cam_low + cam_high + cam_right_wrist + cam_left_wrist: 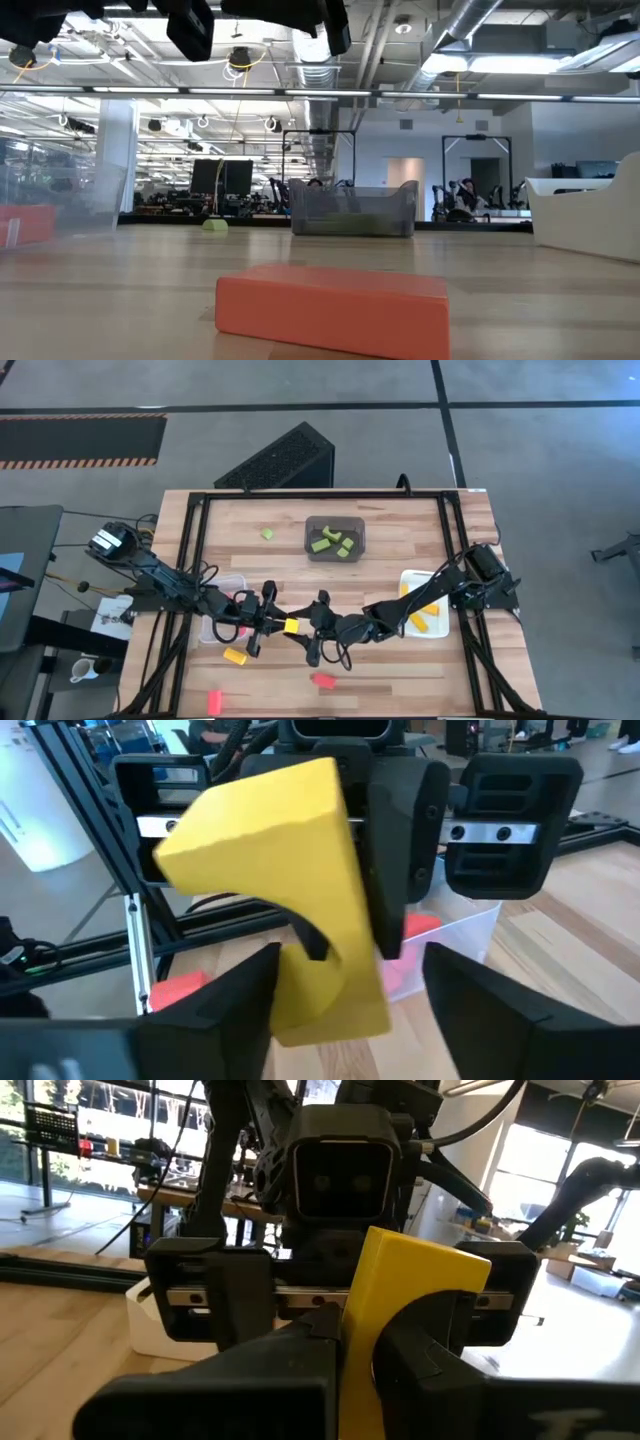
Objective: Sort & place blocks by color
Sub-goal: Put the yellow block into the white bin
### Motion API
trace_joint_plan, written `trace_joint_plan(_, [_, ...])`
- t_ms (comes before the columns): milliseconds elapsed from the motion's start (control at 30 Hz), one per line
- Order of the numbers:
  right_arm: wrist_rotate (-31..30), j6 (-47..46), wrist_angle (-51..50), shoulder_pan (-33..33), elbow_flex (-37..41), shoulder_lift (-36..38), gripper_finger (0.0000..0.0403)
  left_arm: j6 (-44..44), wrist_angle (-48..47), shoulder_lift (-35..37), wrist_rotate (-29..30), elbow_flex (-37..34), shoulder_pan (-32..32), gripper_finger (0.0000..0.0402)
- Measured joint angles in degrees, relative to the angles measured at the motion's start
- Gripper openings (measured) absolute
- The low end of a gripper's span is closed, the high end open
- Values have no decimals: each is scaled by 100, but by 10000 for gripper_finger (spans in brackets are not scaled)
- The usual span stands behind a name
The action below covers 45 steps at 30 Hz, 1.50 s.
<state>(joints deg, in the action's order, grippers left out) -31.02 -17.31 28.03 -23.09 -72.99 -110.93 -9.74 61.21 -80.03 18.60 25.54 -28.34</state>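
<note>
My left gripper [283,625] reaches in from the table's left and is shut on a yellow arch block [291,626] [290,890] above the middle of the near half of the table. My right gripper [306,632] [350,1010] faces it from the right. It is open, with a finger on either side of the block and touching nothing. Light green blocks lie in the dark grey bin [335,538], yellow ones in the white bin [425,610], and a red one in the clear bin [225,615]. My left gripper pinches the yellow arch block between its two fingers [430,1360], one in the block's hollow and one on its flat back [365,1350]. The fingers come level from the table's left. The block is lifted clear of the table, with its other end [250,830] sticking out toward my right gripper.
Loose on the table are a light green block [267,533] near the far edge, a yellow block [235,655], and two red blocks [215,700] [322,680] near the near edge. One red block [330,310] fills the front of the low view. Black frame rails border the table.
</note>
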Motion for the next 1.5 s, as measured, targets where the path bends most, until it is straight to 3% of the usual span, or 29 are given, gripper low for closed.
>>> trace_joint_plan(300, [36,261,97,-55,0,0,126,-82,-18,2,14,2,2,20])
trace_joint_plan(567, [38,283,93,-57,0,0,125,-109,-37,2,-18,4,0,46])
trace_joint_plan(667, [-11,281,70,-61,0,0,141,-104,-48,4,-29,4,-2,61])
trace_joint_plan(800, [-66,253,-27,-90,0,2,152,-67,-65,7,-77,4,-15,101])
trace_joint_plan(1000, [-273,-105,-595,-90,0,9,128,-22,-386,174,2,4,-16,177])
trace_joint_plan(1267, [-916,-1014,-2333,-172,4,569,148,-50,-1643,1051,570,2,-249,228])
trace_joint_plan(1500, [-1577,-2860,-5378,-502,0,1521,131,-56,-2274,1438,1234,2,-559,222])
